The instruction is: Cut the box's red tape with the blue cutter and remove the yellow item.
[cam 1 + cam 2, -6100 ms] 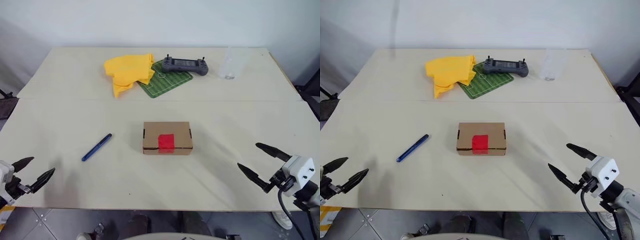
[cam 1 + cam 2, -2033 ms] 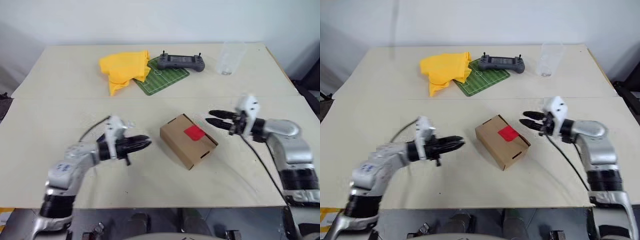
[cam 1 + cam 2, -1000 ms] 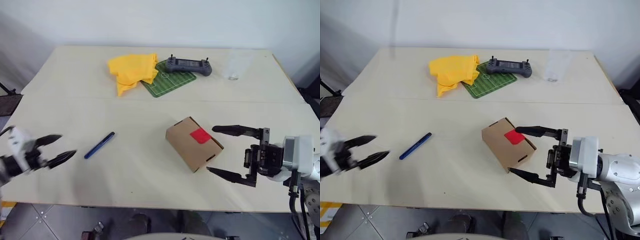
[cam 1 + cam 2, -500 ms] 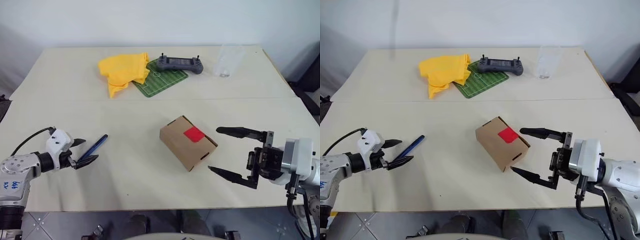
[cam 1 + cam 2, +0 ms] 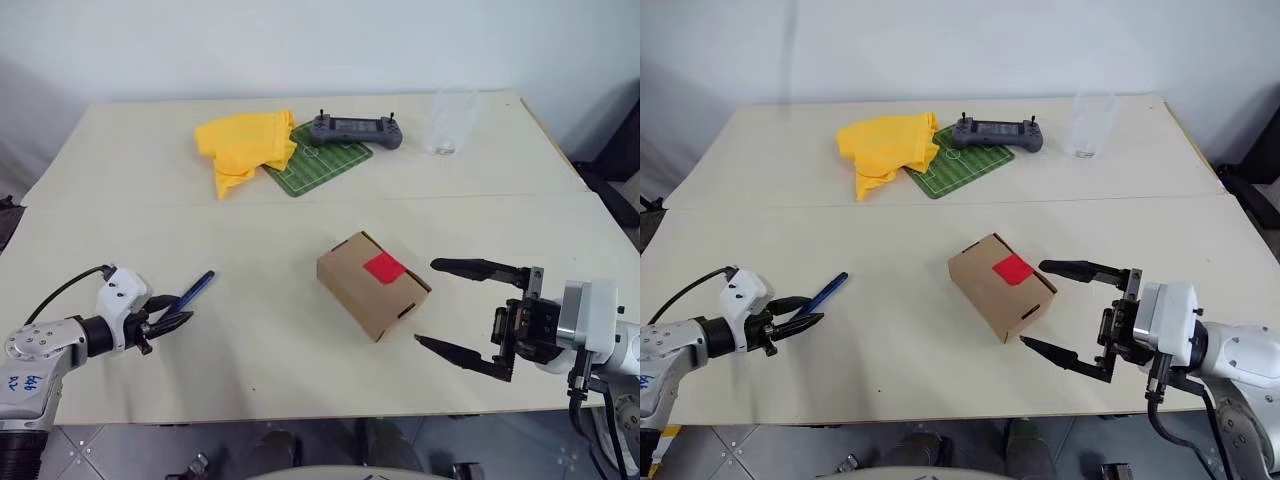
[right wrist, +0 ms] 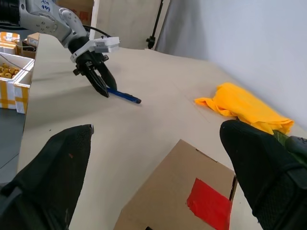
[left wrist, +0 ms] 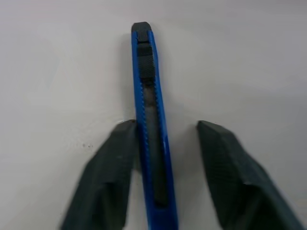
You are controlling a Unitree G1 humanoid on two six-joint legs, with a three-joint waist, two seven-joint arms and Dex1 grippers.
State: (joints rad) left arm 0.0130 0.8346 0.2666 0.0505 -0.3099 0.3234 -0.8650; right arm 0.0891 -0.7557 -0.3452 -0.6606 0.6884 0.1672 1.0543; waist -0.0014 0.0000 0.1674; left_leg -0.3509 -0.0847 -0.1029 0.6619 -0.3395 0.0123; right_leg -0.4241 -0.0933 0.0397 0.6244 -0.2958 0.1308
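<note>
Since half a second earlier, the left gripper (image 5: 172, 320) has narrowed its fingers around the near end of the blue cutter (image 5: 190, 292). In the left wrist view one finger (image 7: 108, 177) touches the cutter's side while the other stands just apart, so the gripper is partly closed and a firm hold cannot be confirmed. The cutter lies flat on the counter (image 5: 300, 230), left of the box (image 5: 372, 285). The box sits turned at an angle near the counter's centre, its flaps closed and the red tape (image 5: 384, 266) on its upper face. The right gripper (image 5: 462, 312) hangs just right of the box, fingers spread wide and holding nothing. At the far side lie a yellow cloth (image 5: 243, 146), a green mat (image 5: 325, 161), a grey controller (image 5: 356, 128) and a clear cup (image 5: 446, 122).
</note>
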